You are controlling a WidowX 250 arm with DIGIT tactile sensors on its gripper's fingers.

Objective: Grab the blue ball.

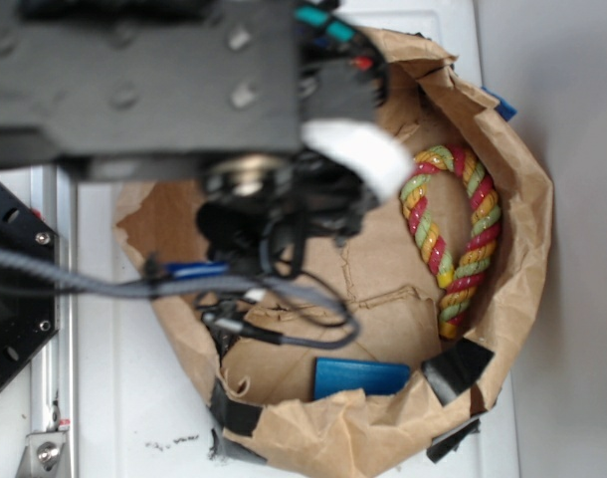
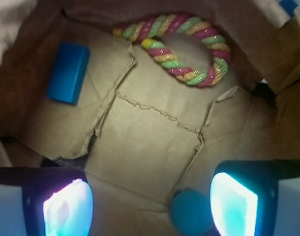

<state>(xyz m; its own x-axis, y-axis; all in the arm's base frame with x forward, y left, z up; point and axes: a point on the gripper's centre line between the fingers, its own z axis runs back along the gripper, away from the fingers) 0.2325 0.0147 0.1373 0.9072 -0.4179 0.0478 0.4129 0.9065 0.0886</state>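
Note:
The blue ball (image 2: 191, 212) is a small teal round ball lying on the brown paper floor of the bag (image 2: 145, 142). In the wrist view it sits low between my fingers, close against the inner face of the right finger (image 2: 233, 206). My gripper (image 2: 150, 209) is open, with a wide gap and bare paper between the ball and the left finger (image 2: 66, 209). In the exterior view the arm and its cables (image 1: 274, 259) hang over the bag and hide the ball.
A looped rope toy (image 2: 189, 49) of red, yellow and green strands lies at the far side of the bag (image 1: 522, 199). A flat blue rectangular block (image 2: 68, 72) rests at the left of the floor (image 1: 361, 377). Crumpled paper walls rise all round.

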